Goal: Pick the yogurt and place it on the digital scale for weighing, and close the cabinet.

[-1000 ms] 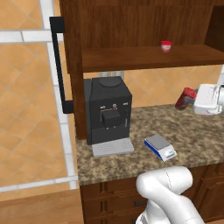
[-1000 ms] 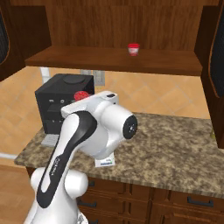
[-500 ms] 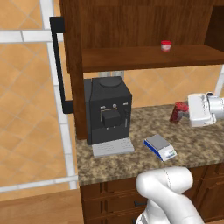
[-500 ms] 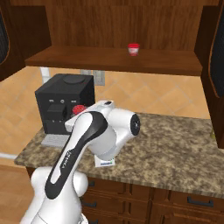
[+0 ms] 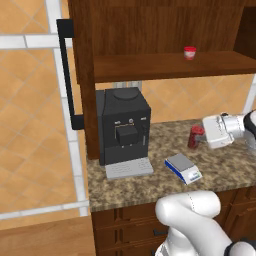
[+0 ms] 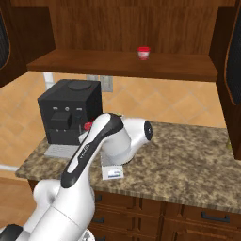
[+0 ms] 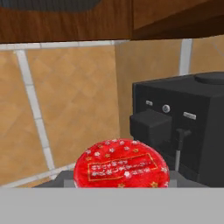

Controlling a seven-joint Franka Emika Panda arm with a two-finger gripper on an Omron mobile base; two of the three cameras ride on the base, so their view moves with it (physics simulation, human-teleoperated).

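Yogurt (image 5: 194, 137): gripped in the jaws, above the tabletop (image 5: 150, 182)
Digital scale (image 5: 183, 168): bare, at 7 o'clock from the cup
Cabinet (image 5: 80, 75): doors open, not moving

Red yogurt (image 5: 194, 137) aloft beside scale (image 5: 183, 168); cabinet (image 5: 80, 75) open
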